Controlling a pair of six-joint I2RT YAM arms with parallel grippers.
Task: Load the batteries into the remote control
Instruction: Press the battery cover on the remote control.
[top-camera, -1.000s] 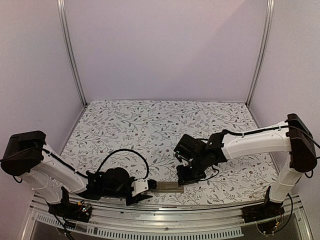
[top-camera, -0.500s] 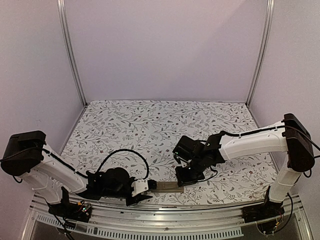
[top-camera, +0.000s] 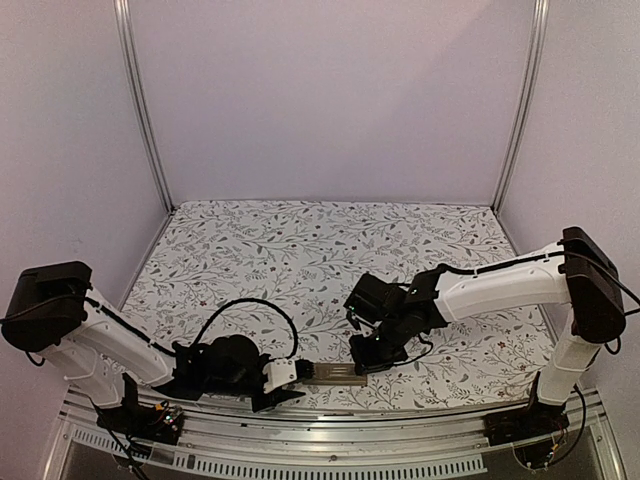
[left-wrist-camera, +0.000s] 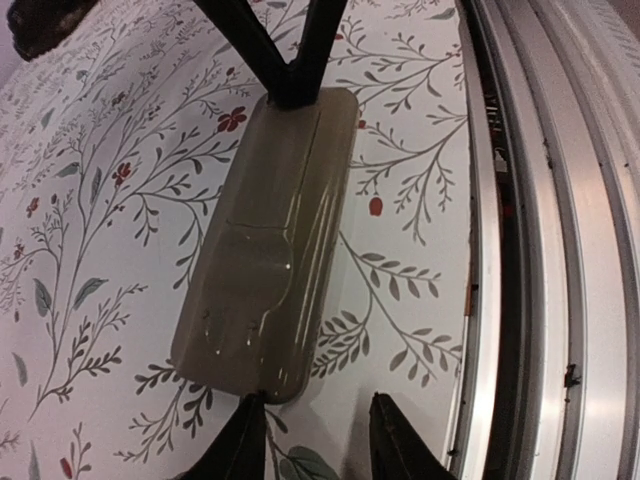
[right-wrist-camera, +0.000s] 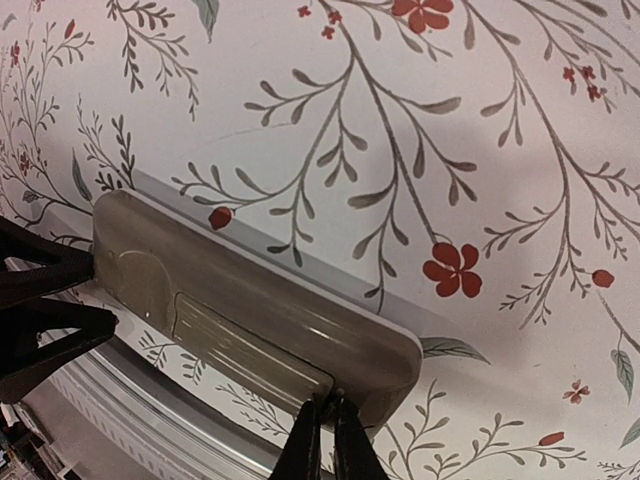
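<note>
The remote control (top-camera: 335, 374) lies tan-grey back up near the table's front edge, its battery cover (right-wrist-camera: 250, 345) closed flush. My right gripper (right-wrist-camera: 325, 430) is shut, its tips together and touching the seam at the cover's end, at the remote's (right-wrist-camera: 250, 290) right end. My left gripper (left-wrist-camera: 318, 440) stands open at the other end of the remote (left-wrist-camera: 265, 250). One of its fingers (left-wrist-camera: 240, 445) touches the remote's corner, and the gap between the jaws holds only tablecloth. The batteries are out of view.
A ribbed metal rail (left-wrist-camera: 560, 250) runs along the table's front edge just beside the remote. A black cable (top-camera: 250, 303) loops over the floral cloth behind the left arm. Purple walls and metal posts (top-camera: 145, 120) close in the sides and back.
My right gripper's jaws have closed, and it has shifted slightly left and down onto the remote's right end. The left gripper and the remote have stayed put.
</note>
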